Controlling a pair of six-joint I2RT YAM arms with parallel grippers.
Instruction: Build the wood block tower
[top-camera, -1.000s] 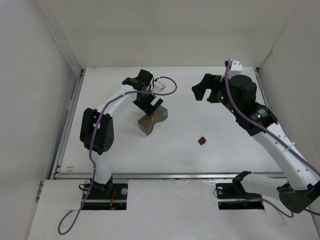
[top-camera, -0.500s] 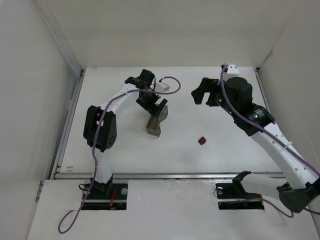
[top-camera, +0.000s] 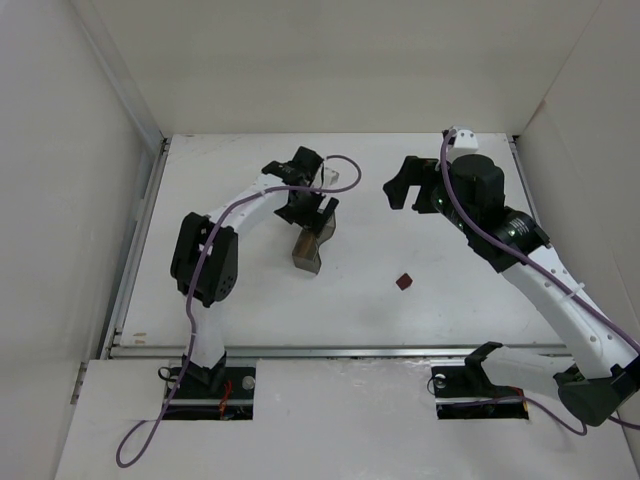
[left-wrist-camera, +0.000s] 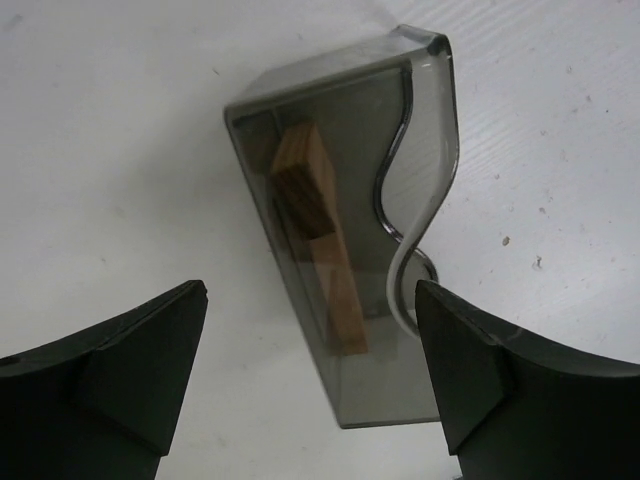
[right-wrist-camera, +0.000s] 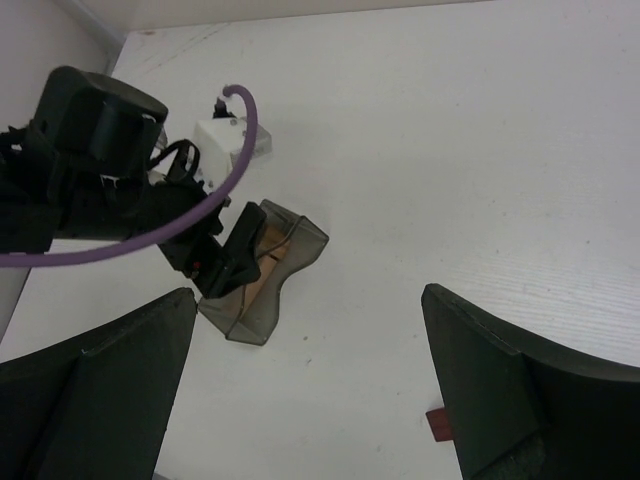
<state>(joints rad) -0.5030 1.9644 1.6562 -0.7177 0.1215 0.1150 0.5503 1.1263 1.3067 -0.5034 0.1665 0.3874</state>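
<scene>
No stacked tower shows. Two light tan wood blocks (left-wrist-camera: 305, 180) lie inside the dark translucent bin (left-wrist-camera: 410, 200), which lies tipped on its side on the table (top-camera: 305, 250). My left gripper (left-wrist-camera: 310, 300) hovers over the bin, open, jaws wide on either side and not touching it; it also shows from above (top-camera: 312, 212). A small reddish-brown block (top-camera: 403, 282) lies alone on the table right of the bin, and shows beside my right finger (right-wrist-camera: 437, 424). My right gripper (top-camera: 405, 185) is open and empty, raised at the back, well above the table (right-wrist-camera: 308, 295).
The white table (top-camera: 240, 290) is walled at the back and on both sides. A metal rail (top-camera: 330, 351) runs along its near edge. The left arm's purple cable (top-camera: 345, 170) loops beside the bin. The bin also shows in the right wrist view (right-wrist-camera: 262, 295).
The bin has turned, from broad to narrow as seen from above. My left gripper has rotated and shifted slightly right. My right gripper moved a little early on.
</scene>
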